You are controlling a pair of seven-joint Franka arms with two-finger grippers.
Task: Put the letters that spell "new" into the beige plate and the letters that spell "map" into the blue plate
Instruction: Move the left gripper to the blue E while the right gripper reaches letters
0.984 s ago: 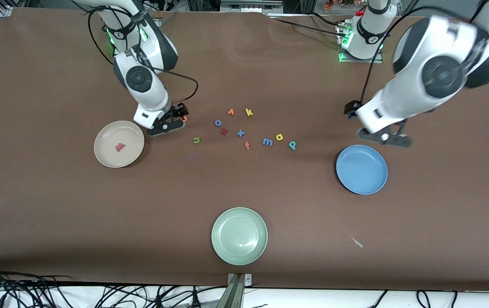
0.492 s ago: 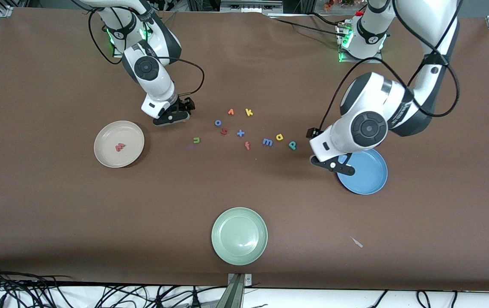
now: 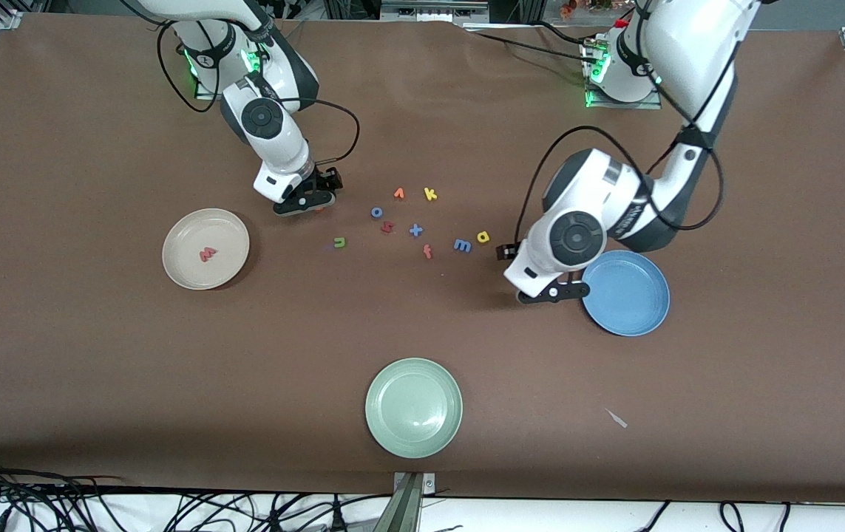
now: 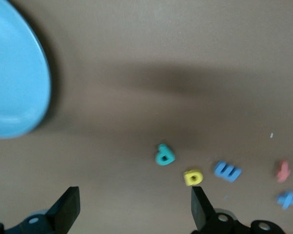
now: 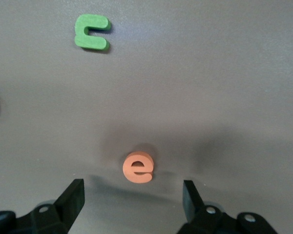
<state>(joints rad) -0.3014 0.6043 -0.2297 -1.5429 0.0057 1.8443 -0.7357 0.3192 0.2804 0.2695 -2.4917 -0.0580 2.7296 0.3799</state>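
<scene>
Gaping wide, the right pincer (image 5: 132,195) straddles the orange e (image 5: 138,167); the left pincer (image 4: 134,207) hangs open, empty.

Brown table (image 3: 97,369) — beige plate (image 3: 178,266), blue plate (image 3: 625,318), green plate (image 3: 385,428), scattered foam letters (image 3: 416,230).

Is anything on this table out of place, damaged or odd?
Only a small pale scrap lying on the brown table, nearer the camera than the round blue plate; it belongs to no letter or plate. Nothing looks spilled or damaged.
</scene>
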